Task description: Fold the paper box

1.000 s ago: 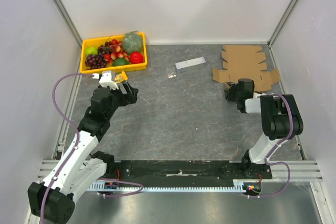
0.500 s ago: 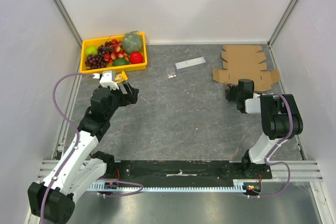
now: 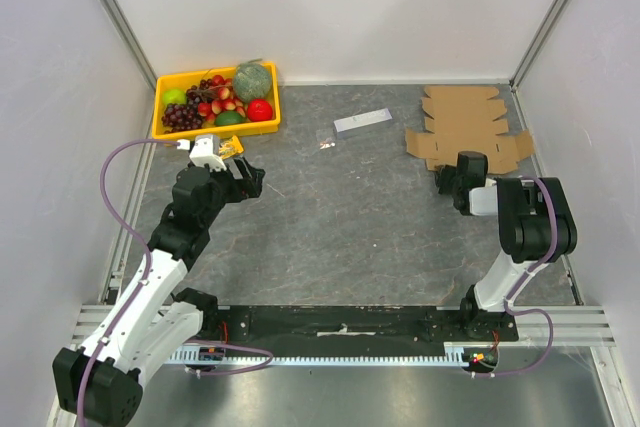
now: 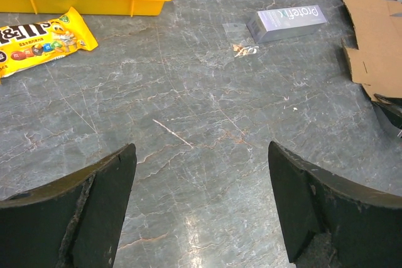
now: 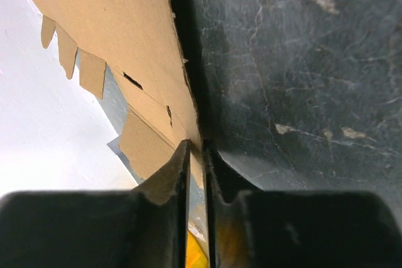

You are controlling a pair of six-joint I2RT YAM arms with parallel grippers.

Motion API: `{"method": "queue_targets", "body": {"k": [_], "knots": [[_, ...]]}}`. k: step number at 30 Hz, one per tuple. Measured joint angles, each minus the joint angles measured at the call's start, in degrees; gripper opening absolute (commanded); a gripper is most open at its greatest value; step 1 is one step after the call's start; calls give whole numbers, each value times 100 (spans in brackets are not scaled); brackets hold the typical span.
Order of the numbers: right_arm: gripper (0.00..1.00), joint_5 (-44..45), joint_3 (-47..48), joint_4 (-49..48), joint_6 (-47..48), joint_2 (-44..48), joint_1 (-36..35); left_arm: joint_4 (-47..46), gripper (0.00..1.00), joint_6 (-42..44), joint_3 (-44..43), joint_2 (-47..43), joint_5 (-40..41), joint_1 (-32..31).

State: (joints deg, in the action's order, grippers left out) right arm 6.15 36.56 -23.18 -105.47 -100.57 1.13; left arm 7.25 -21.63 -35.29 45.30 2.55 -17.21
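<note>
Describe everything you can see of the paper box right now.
The paper box is an unfolded die-cut sheet of plain brown cardboard, with notched flaps and tabs around its outline and small slots cut into it. It sits at the far right of the table, close to the corner of the walls, and looks flat from above. Its near edge is pinched between the fingers of the right gripper. Nothing else appears to touch it.

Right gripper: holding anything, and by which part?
Yes: the right gripper pinches the paper box by its near edge. The left gripper is open, holding nothing.
</note>
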Motion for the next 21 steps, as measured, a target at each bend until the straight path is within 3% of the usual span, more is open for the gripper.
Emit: {"method": "queue_targets", "body": {"k": [7, 14, 21], "knots": [[0, 20, -90, -50, 155, 76, 17, 20, 90, -42, 0, -9, -197, 0], [0, 4, -411, -33, 341, 468, 24, 31, 90, -114, 0, -9, -404, -2], [0, -28, -492, 723, 1139, 1469, 24, 35, 90, -173, 0, -9, -533, 0]]}}
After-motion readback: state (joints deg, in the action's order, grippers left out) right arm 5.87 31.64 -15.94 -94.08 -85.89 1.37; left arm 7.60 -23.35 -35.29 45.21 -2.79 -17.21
